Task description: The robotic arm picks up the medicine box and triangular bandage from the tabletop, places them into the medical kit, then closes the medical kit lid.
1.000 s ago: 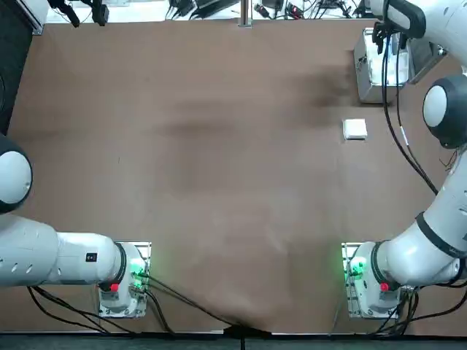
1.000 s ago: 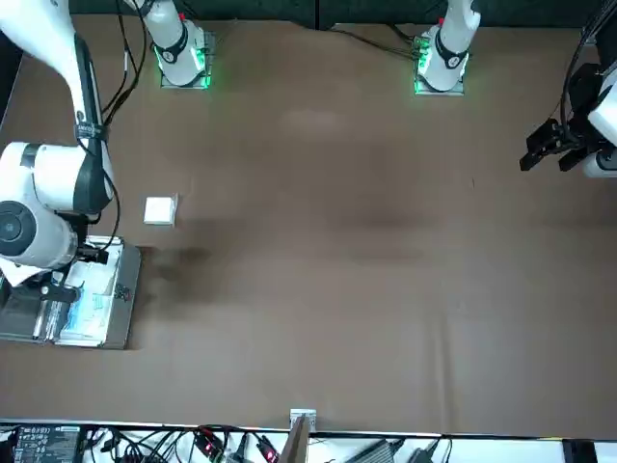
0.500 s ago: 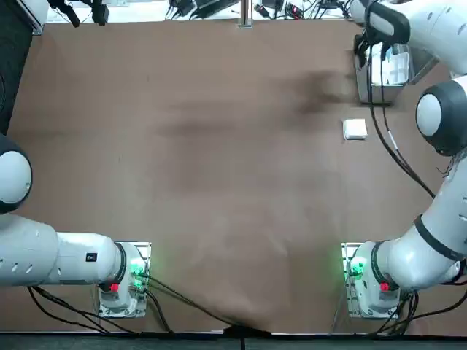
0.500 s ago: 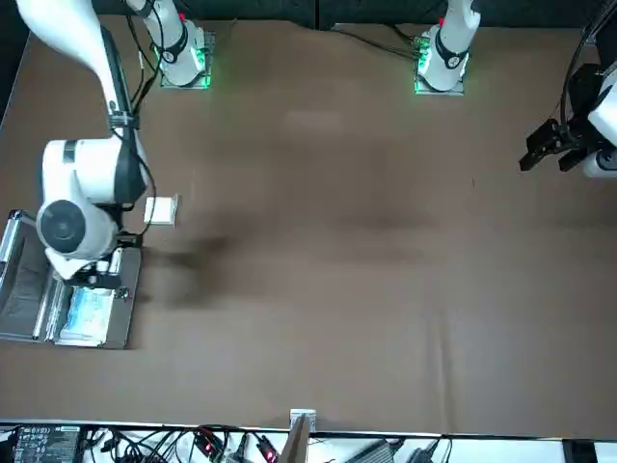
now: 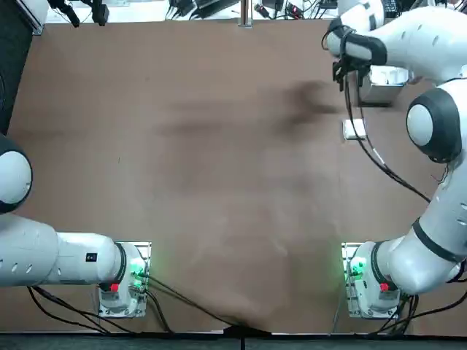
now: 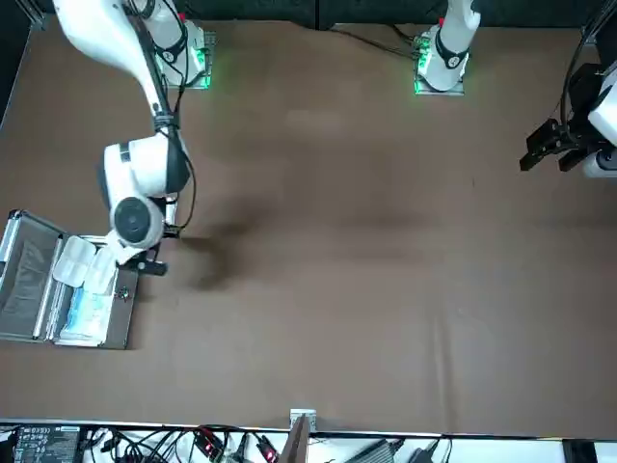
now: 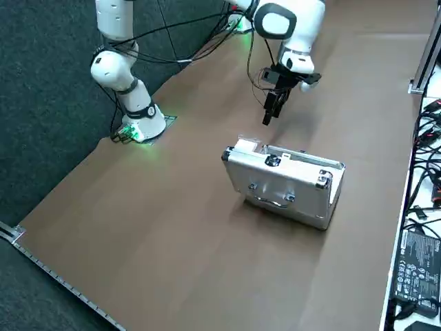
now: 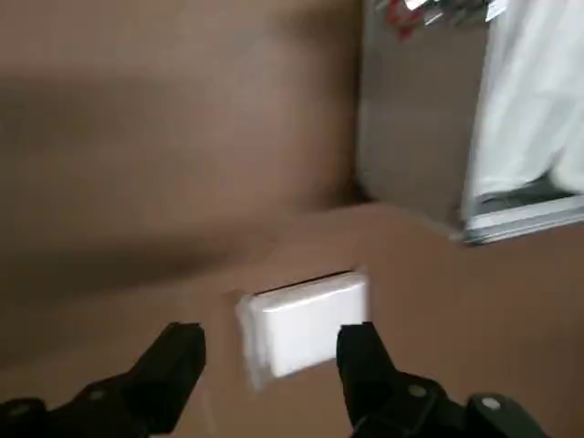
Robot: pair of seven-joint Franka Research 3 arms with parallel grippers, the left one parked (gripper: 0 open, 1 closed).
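The medicine box is a small flat white box lying on the brown tabletop; from overhead the medicine box shows just robot-side of the kit. My right gripper hovers over it, open and holding nothing, with the box off-centre towards one finger. The gripper hangs above the table beside the kit. The medical kit stands open, its lid laid back. The triangular bandage, a lumpy white packet, lies inside it.
My right arm's cable hangs across the medicine box in the top view. The table's far edge carries cables and a power strip. The kit sits close to the table's far right corner.
My right arm has swung away from over the open kit towards the table's middle and now hangs by the medicine box. The bandage in the kit has come into sight.
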